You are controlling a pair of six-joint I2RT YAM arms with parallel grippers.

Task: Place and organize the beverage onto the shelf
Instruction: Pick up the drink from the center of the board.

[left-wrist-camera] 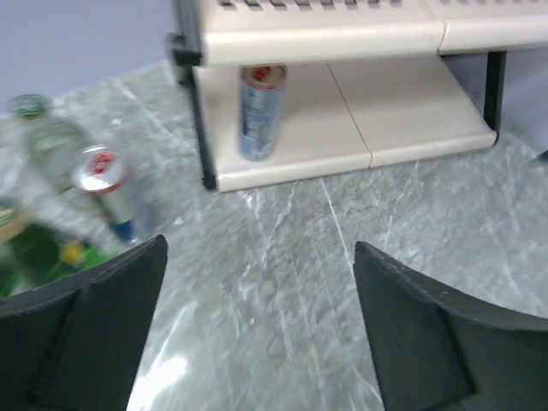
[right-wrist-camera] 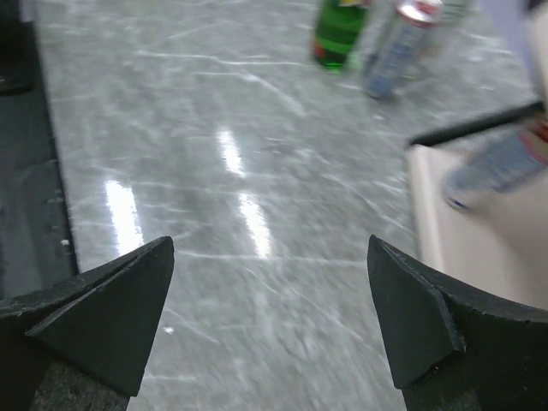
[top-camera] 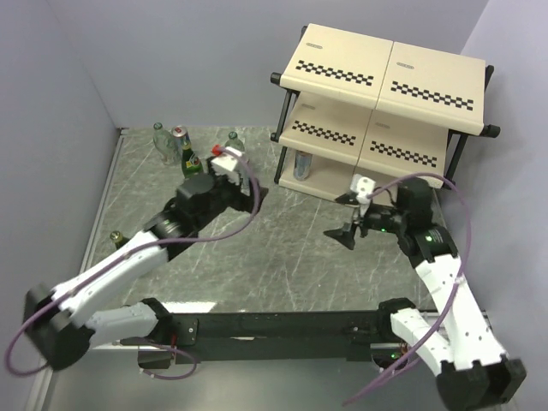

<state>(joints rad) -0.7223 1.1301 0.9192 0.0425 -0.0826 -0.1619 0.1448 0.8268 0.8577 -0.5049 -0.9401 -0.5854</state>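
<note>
Glass makes up most of what waits. A lone green bottle (top-camera: 116, 235) stands well off to the left of the left hand (top-camera: 229, 154). A clear bottle (left-wrist-camera: 47, 137), a green bottle (left-wrist-camera: 26, 257) and a slim can (left-wrist-camera: 107, 188) cluster just ahead and to the left of it on the surface (left-wrist-camera: 282, 282). I judge the bottles heavy, stiff, slick and breakable, best taken round the body below the shoulder, low enough not to tip. The cans look light and easily dented, so a gentle hold at mid-height should suit them.

The left hand has its fingers spread wide with nothing between them. Its arm is stretched far forward and well above the surface, aimed toward the shelf (left-wrist-camera: 385, 120). A shelved can (left-wrist-camera: 259, 111) already stands on the bottom board, ahead of that hand.

The right hand (top-camera: 347, 216) is equally wide and holds nothing. It is pitched down over the surface, with the shelf just beyond its right finger (right-wrist-camera: 437, 317).
</note>
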